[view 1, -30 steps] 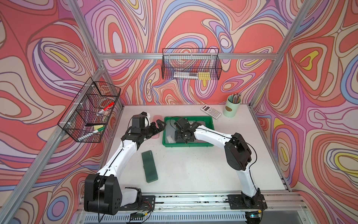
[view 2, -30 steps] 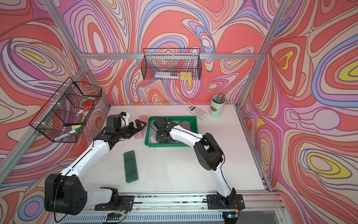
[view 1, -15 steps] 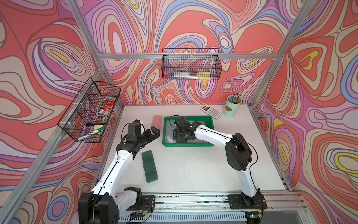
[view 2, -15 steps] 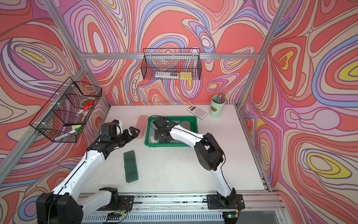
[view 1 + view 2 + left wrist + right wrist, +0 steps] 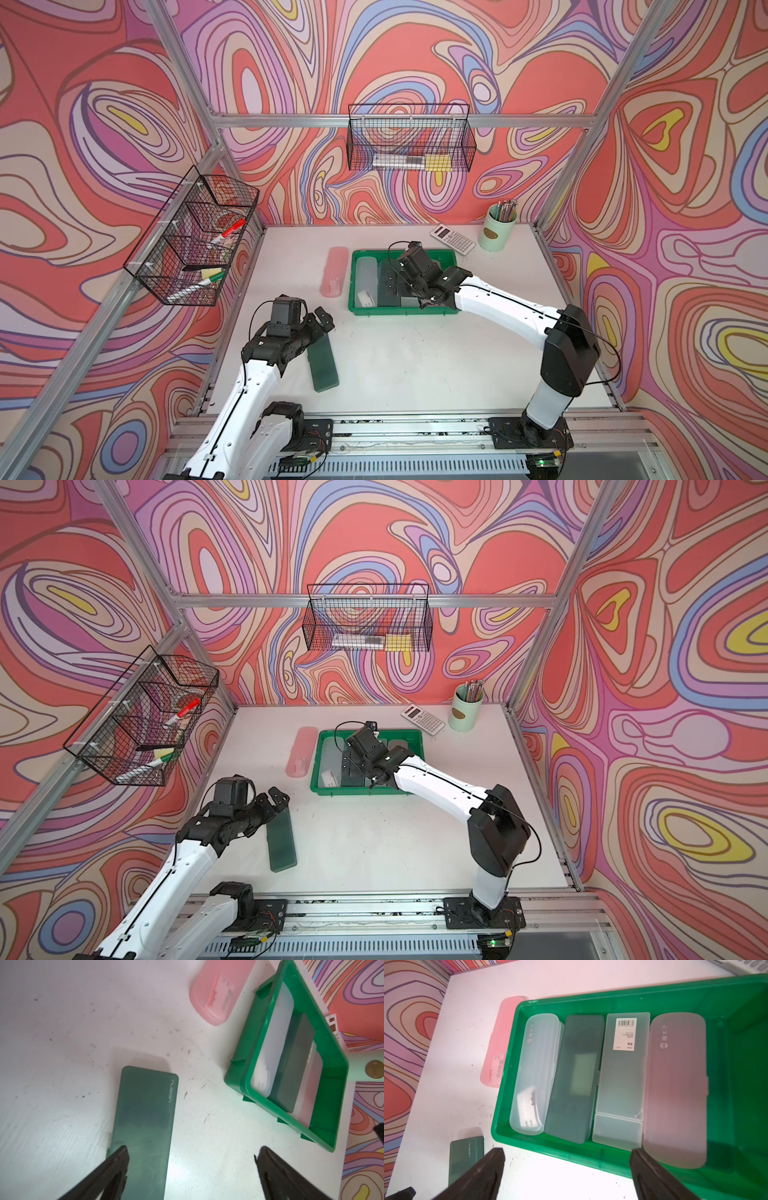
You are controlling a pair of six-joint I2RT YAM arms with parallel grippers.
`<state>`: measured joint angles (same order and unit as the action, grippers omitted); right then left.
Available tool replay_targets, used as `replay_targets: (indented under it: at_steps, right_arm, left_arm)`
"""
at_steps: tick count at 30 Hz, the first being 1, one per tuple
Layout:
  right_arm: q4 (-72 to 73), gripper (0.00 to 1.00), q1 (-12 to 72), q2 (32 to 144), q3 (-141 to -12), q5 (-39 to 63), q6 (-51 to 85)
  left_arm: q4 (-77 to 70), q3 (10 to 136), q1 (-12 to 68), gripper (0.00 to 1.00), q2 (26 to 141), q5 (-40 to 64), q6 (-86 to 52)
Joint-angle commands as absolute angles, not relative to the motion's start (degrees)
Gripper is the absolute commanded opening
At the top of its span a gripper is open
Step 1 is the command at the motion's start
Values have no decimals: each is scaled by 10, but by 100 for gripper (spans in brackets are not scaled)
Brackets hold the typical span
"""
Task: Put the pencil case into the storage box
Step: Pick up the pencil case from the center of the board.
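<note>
Box: 4 cases side by side inside; 1 end cut off in right wrist view; largely hidden by right arm in both top views.
Green case: flat on table, outside box; gripper-side end cut off, overlapped by 1 finger, contact unclear.
Pink case: just beside box, outside.
Left gripper: jaws wide apart, empty.
Right gripper: jaws wide apart over box rim, empty.
</note>
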<state>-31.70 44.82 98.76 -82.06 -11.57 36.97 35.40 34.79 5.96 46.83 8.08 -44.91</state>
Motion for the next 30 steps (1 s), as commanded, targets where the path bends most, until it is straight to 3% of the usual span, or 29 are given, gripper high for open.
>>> replay_targets:
  at_steps: [1,9,21,30]
  right_arm:
    - [-321,97,451,951,-787,-133,354]
    - [-284,98,450,881,-681,-80,376]
    - [-268,98,450,836,-597,-74,386]
    - [-275,98,451,815,-599,-56,371]
  left_arm:
    - [431,329,84,99,438,34,-467]
    - [490,301,155,99,394,-41,-519]
    - [436,259,220,99,455,-17,-563]
    - [328,280,337,99,569,-42,-619]
